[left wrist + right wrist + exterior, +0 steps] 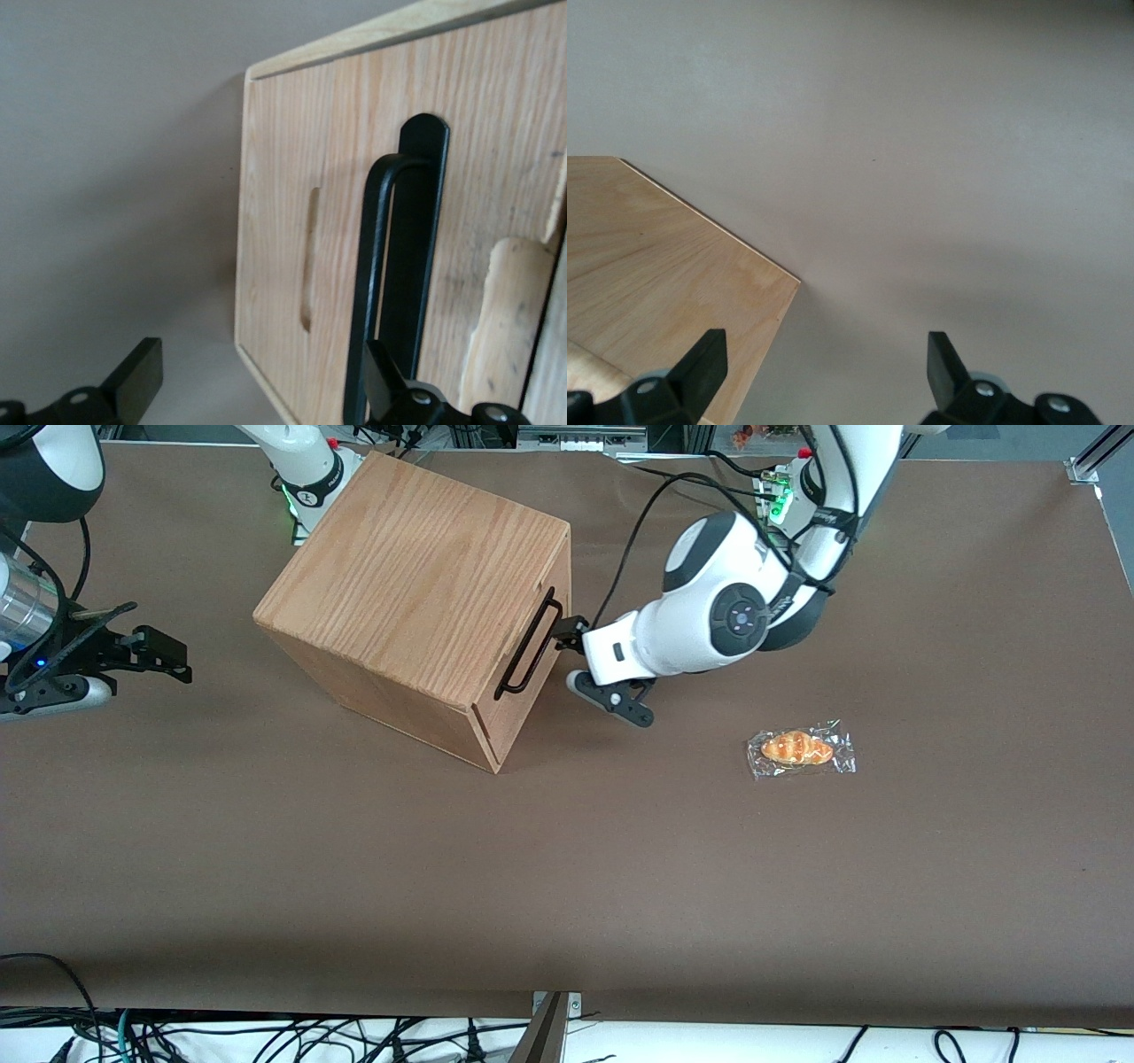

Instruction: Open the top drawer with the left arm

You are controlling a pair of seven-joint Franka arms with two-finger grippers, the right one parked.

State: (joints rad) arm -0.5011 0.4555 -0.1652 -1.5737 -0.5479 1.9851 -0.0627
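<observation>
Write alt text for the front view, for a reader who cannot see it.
The left arm's gripper, fingers open, sits at the black bar handle of the shut top drawer in an oak-grain box on a brown table. A wrapped pastry lies toward the working arm's end.

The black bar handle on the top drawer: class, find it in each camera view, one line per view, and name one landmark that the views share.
Front view: the black bar handle runs along the drawer front, with the left gripper right at it.
Left wrist view: the handle shows close up against the drawer front, one finger beside it, fingers open.
Right wrist view: not in it.
Shared landmark: the oak-grain box.
</observation>
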